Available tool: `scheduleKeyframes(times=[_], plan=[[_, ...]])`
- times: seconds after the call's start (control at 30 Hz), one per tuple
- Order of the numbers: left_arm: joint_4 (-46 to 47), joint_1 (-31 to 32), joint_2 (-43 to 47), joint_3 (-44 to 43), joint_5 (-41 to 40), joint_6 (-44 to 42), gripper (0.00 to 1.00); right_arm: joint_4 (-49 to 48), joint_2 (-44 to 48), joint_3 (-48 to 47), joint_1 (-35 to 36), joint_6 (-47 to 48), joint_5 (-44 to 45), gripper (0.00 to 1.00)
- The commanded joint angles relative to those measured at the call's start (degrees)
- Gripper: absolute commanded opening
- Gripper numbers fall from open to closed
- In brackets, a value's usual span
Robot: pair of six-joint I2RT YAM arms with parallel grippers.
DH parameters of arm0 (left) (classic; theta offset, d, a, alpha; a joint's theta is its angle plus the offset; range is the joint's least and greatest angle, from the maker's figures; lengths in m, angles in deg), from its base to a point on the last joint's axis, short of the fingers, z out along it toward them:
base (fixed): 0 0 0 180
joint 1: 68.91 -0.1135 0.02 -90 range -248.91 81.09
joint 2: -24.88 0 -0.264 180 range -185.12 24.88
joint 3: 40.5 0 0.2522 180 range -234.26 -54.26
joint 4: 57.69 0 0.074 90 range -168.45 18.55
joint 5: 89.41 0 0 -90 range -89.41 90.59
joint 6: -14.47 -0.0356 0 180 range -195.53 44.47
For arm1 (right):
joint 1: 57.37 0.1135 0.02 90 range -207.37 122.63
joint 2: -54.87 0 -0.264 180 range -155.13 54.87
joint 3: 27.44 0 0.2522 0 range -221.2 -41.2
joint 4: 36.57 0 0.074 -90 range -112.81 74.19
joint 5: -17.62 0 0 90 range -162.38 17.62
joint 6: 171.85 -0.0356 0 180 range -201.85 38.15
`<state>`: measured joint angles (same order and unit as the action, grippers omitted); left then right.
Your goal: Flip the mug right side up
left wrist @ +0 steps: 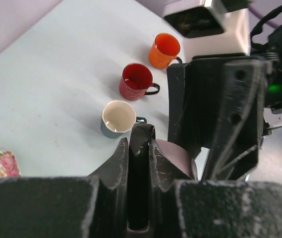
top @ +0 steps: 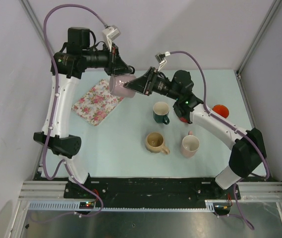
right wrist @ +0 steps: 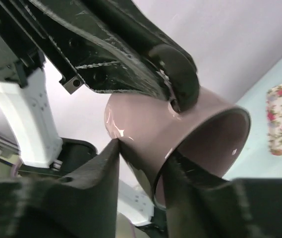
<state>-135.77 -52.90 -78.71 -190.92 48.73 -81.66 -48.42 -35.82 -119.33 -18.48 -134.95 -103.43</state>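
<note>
**Mug aloft, others below**

The mug (top: 117, 85) hangs above the table (top: 126, 158) between the left gripper (top: 123, 73) and the right gripper (top: 134, 87), over the right edge of the mat (top: 95, 103). The mat lies far left. To its right a row runs rightward — inner mug (top: 160, 113), middle mug (left wrist: 137, 81), outer mug (top: 220, 110). Nearer the arms, side by side, stand the near-left mug (top: 155, 142) and near-right mug (top: 190, 146).

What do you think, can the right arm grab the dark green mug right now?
Probably not yet. The right fingers are closing on the rim of the pink mug, held in the air with the left fingers. The dark green mug stands close by, with nothing blocking it.
</note>
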Motion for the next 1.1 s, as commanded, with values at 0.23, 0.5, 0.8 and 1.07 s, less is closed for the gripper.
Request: scheduleKeyframes(times=[0.23, 0.5, 0.8, 1.07], plan=[[1.64, 0.79, 1.11, 0.40, -3.86, -0.33, 0.47, 12.16, 7.19, -1.72, -1.26, 7.71, 4.93, 0.00], [1.66, -1.88, 3.04, -0.07, -17.40, -2.74, 0.99, 50.30, 21.78, -4.14, -5.22, 30.05, 31.09, 0.00], [2.53, -3.98, 6.52, 11.46, -28.85, -5.41, 1.00, 89.25, 25.68, -0.43, -20.32, 30.45, 49.27, 0.00], [11.46, -5.47, 12.49, 30.05, -32.24, -4.01, 1.00, 84.88, 31.60, 19.12, -32.58, 29.23, 38.76, 0.00]])
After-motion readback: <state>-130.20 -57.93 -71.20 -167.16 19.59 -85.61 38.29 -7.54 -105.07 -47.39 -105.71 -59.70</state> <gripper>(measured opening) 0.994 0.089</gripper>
